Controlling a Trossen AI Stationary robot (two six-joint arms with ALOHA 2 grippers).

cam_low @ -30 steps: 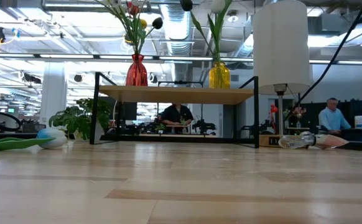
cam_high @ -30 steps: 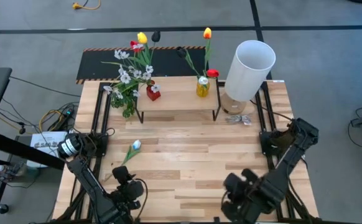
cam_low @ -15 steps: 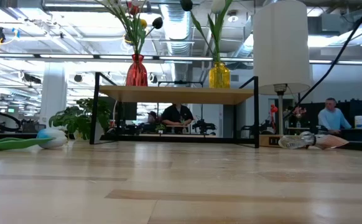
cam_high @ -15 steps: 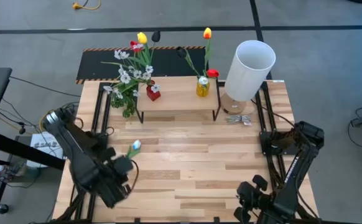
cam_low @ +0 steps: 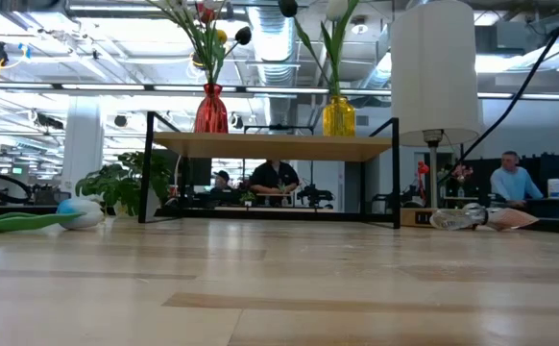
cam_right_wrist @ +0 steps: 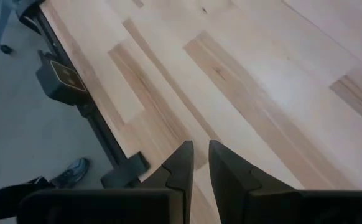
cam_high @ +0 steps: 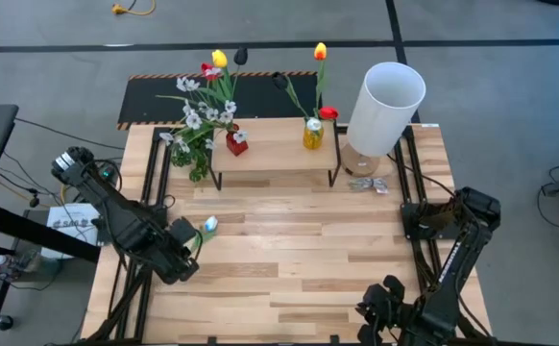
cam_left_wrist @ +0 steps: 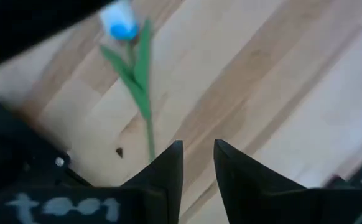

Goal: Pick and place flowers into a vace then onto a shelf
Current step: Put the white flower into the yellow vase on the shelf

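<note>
One flower with a white-blue head lies flat on the table at the left; in the low view the flower shows at the far left. My left gripper hangs above its stem end, pointing down, narrowly open and touching nothing. The shelf stands at the far side. It carries a red vase and a yellow vase, each with flowers in it. My right gripper hovers over the near right edge, shut but for a thin slit.
A lamp with a tall white shade stands right of the shelf, with a crumpled wrapper at its foot. Green leaves show at the shelf's left end. People sit in the room beyond the table.
My left arm has swung its elbow out toward the table's far left. Its gripper has risen from the near edge, turned about, and come over the lying flower's stem. My right gripper has sunk a little toward the near edge. The flower has not moved.
</note>
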